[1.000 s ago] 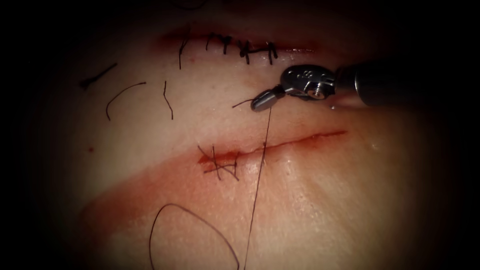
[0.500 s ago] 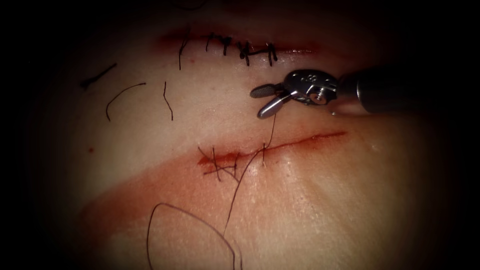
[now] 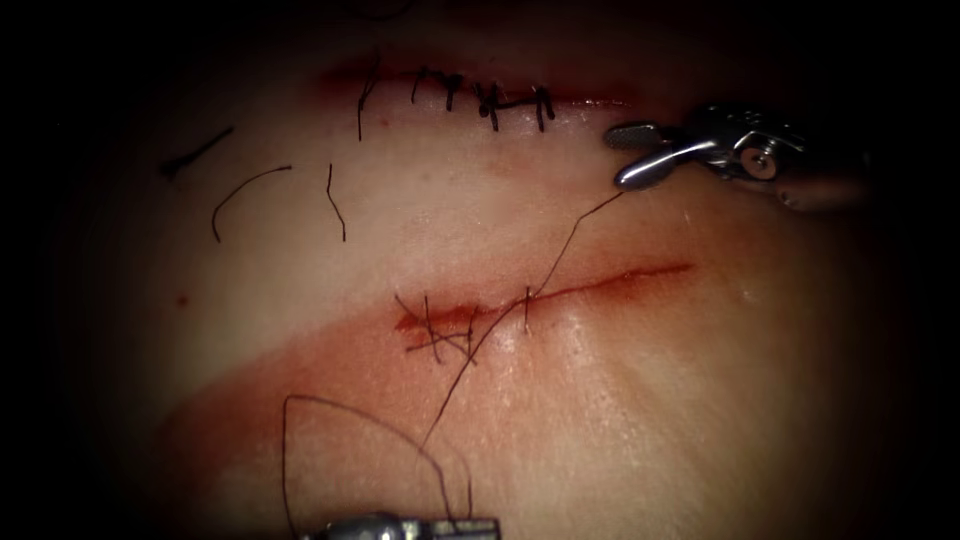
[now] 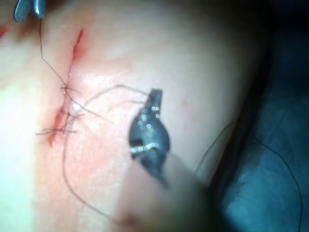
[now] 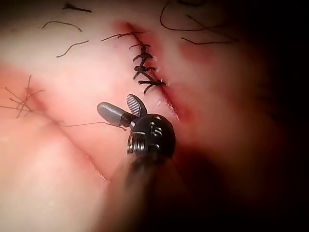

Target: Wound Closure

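1. seeing my right end effector [image 3: 632, 155] spread, holding nothing, hovering above the cut [image 3: 560, 292] toward its right end.
2. my left end effector [image 4: 153, 99] looks pressed together near the thread [image 3: 575, 238]; i cannot tell if it pinches it.
3. the thread runs through the cut, loose across the tissue [image 3: 650, 400].
4. i judge it light, limp and slippery; take the free strand, not the soft tissue.
5. i can't make out the needle.

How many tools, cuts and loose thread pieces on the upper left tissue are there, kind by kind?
Tools: 2, left arm's tool and right arm's tool, the right one open, empty.
Cuts: 2, upper cut and lower cut.
Loose thread pieces: 3.
Total: 7.
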### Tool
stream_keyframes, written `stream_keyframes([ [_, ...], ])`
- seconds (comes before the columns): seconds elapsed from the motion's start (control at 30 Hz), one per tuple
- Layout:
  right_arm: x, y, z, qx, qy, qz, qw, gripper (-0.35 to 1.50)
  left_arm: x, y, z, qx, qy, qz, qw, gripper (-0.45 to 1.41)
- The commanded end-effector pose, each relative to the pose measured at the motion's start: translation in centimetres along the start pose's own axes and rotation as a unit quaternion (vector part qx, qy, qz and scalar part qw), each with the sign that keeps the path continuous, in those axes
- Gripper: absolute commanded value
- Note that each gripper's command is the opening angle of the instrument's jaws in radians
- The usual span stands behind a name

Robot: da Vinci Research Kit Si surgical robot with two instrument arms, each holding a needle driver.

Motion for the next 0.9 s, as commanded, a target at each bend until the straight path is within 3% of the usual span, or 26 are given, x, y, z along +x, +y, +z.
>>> stream_keyframes([
  [0.03, 0.01, -0.16, -0.07, -0.009, 0.004, -0.008, 1.000, 1.48, 0.00, 0.04, 0.02, 0.001, 0.002, 0.002, 1.000, -0.45],
  [0.27, 0.39, -0.28, -0.60, -0.051, 0.014, -0.024, 0.998, 1.48, 0.52, -0.03, -0.31, 0.018, 0.022, 0.018, 0.999, -0.45],
  [0.43, 0.52, -0.47, -0.76, -0.071, 0.009, -0.035, 0.997, 1.48, 0.85, -0.20, -0.40, 0.025, 0.034, 0.027, 0.999, -0.45],
  [0.9, 0.52, -0.47, -0.76, -0.071, 0.009, -0.035, 0.997, 1.48, 0.85, -0.20, -0.40, 0.025, 0.034, 0.027, 0.999, -0.45],
])
